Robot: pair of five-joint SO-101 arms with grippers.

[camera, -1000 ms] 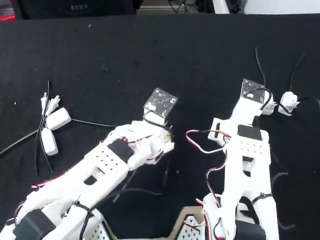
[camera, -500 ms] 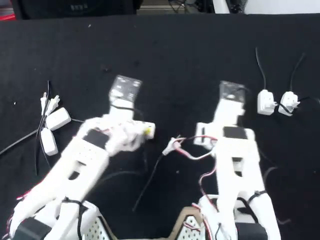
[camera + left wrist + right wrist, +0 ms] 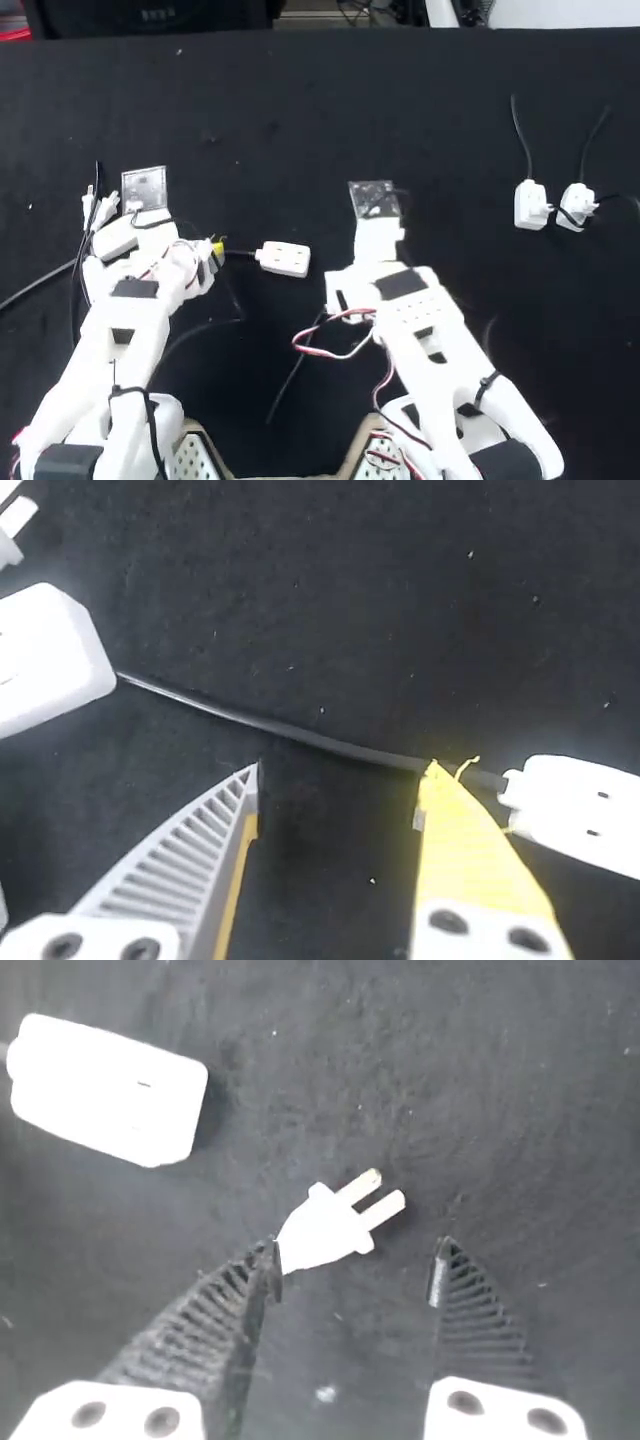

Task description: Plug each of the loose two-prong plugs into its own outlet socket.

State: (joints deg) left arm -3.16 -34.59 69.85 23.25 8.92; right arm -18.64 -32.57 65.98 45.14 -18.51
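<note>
The right gripper (image 3: 352,1250), jaws apart, was set astride a loose two-prong plug (image 3: 335,1222) mid-table, seemingly for grasping, while the left gripper (image 3: 340,780), likewise spread, was poised over the cable (image 3: 270,725) of the outlet socket (image 3: 585,810), probably to steady it.

Loose plug (image 3: 322,1230) lies near outlet socket (image 3: 105,1088).

The left gripper (image 3: 340,778) stands open over a black tabletop (image 3: 330,590), with bare cloth between its ribbed grey finger (image 3: 200,860) and its yellow finger (image 3: 465,850). A thin black cable (image 3: 265,725) lies across the cloth just beyond both fingertips and passes behind the yellow tip. On that side it ends at a white outlet socket (image 3: 580,810), whose narrow slots face up. The cable's other end meets a larger white block (image 3: 45,660). A small white piece (image 3: 12,520) lies beyond that block, cut off at the frame's corner.
</note>
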